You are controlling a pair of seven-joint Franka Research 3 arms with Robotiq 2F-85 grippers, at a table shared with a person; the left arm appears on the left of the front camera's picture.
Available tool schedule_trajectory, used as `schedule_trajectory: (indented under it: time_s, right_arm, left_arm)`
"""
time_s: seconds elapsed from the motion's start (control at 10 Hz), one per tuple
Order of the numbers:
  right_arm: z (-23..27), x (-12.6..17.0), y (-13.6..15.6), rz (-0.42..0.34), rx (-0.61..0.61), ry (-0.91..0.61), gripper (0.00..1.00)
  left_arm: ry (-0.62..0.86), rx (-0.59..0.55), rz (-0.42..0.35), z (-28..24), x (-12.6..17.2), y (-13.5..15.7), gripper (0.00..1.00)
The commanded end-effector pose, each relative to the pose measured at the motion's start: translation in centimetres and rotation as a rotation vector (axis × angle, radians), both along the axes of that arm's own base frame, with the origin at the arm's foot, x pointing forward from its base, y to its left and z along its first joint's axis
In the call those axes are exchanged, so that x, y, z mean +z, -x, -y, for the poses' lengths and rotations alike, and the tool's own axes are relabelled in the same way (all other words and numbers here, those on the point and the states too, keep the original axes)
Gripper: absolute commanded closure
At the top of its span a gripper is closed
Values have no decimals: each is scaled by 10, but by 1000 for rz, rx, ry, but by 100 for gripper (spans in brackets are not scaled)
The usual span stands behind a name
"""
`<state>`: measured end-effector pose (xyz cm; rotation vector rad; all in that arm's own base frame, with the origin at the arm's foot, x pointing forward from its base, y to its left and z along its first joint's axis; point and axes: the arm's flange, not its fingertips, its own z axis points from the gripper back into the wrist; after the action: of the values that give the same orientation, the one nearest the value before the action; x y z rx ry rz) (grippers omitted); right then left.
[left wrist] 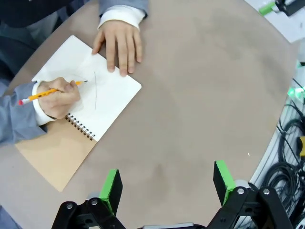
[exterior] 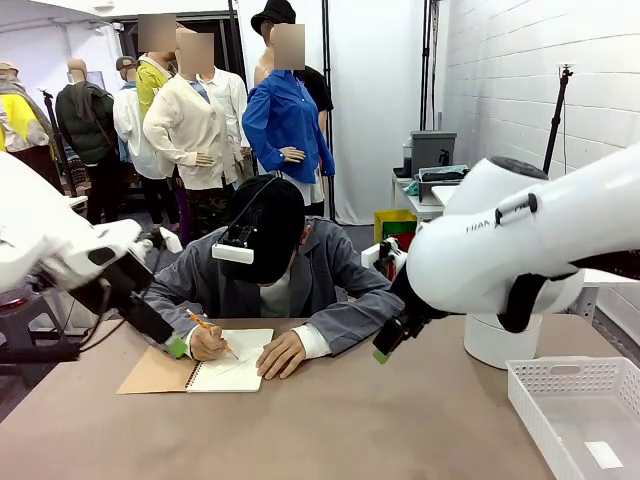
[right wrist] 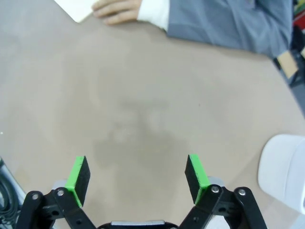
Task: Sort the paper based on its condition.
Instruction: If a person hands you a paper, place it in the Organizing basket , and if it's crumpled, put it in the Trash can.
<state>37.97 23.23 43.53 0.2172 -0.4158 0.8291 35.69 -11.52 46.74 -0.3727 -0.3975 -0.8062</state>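
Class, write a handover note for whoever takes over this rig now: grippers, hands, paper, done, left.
Left gripper: open, empty, above the table beside the notebook.
Right gripper: open, empty, over the table.
Person: pencil hand draws on the open page; other hand flat on it.
Done: one piece of paper in the white tray. Left: no loose paper on the table; white tray at the robot's right.

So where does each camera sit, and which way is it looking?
Front: fixed on the robot's side, faces the person writing in a spiral notebook across the table; both arms show.
Left wrist: on that arm, looks down at the notebook; open left pincer below.
Right wrist: on that arm, looks down at the table; open right pincer below.
Shared: both wrist views catch the person's flat hand.
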Motion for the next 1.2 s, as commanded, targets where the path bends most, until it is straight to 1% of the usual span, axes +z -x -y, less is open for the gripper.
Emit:
schedule_trajectory:
  time_s: [0.0,0.2,0.3,0.5,0.6,0.7,1.0,1.1]
  right_arm:
    - [-9,36,0,25,67,-29,0]
    - [-22,74,0,103,85,-15,0]
    - [-26,92,1,141,74,-22,0]
    - [-26,117,5,232,55,-33,0]
    - [-28,127,9,283,43,-29,0]
    - [-26,137,10,324,20,-33,0]
    - [-17,156,5,408,-54,-59,0]
    - [-15,164,3,404,-59,-70,0]
  left_arm:
    - [-33,-48,82,-21,37,6,0]
    - [-48,-42,151,-27,78,6,0]
    - [-40,-19,199,-34,101,7,0]
    - [-70,21,267,-40,130,8,0]
    - [-92,47,293,-41,140,11,0]
    - [-106,66,302,-41,145,12,0]
    - [-116,97,323,-42,150,14,0]
    - [-121,97,320,-42,149,14,0]
